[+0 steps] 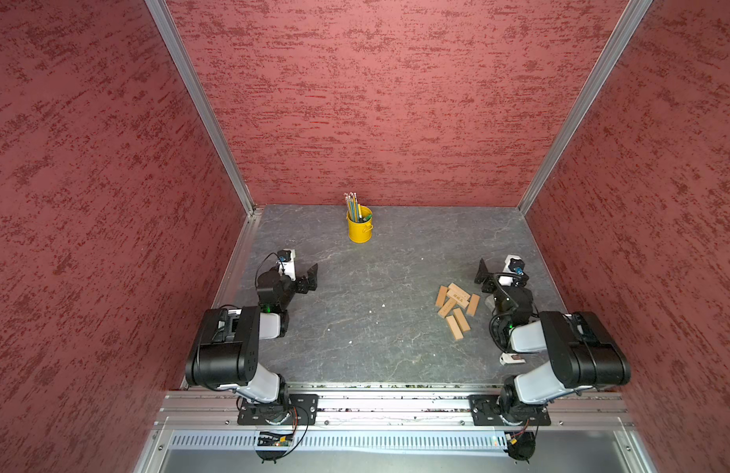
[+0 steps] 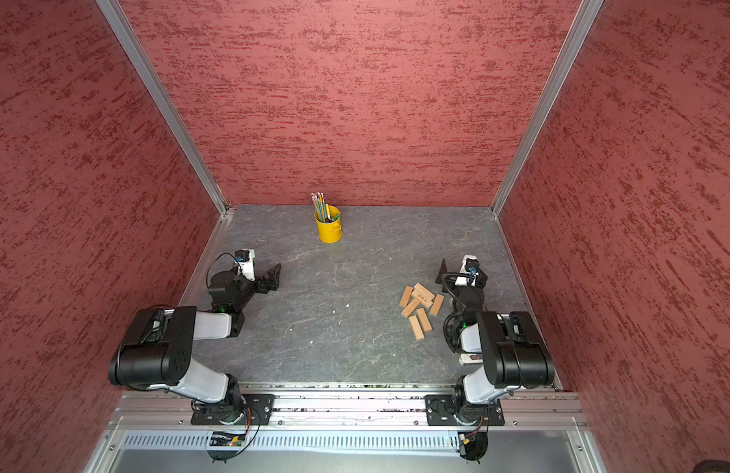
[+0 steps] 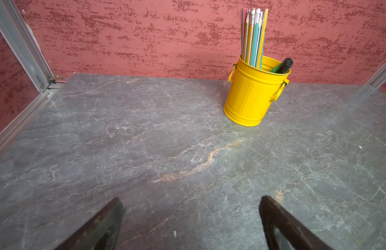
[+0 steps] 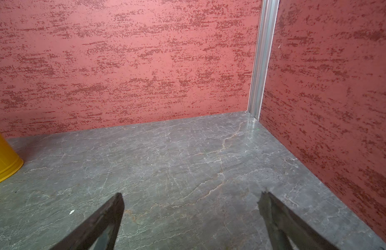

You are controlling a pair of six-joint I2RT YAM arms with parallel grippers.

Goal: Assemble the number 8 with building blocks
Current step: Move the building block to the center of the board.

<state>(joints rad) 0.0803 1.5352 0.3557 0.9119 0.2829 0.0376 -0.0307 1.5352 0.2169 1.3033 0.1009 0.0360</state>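
Several building blocks [image 1: 456,305] [image 2: 421,305], light-tan wooden planks, lie in a loose heap on the right part of the grey slab [image 1: 355,327], some overlapping. No number 8 shows in any view. My right gripper [image 1: 483,273] [image 2: 444,271] hovers just behind and to the right of the heap, open, with only bare slab between its fingers [image 4: 192,195]. My left gripper [image 1: 312,278] [image 2: 275,277] is far left of the blocks, open and empty [image 3: 192,201]. Neither wrist view shows the blocks.
A yellow pencil bucket [image 1: 360,229] [image 2: 328,229] [image 3: 252,95] [image 4: 3,160] stands at the back centre. A small white item [image 1: 512,359] lies by the right arm's base. Red walls enclose the slab on three sides; an aluminium rail [image 1: 396,405] runs along the front.
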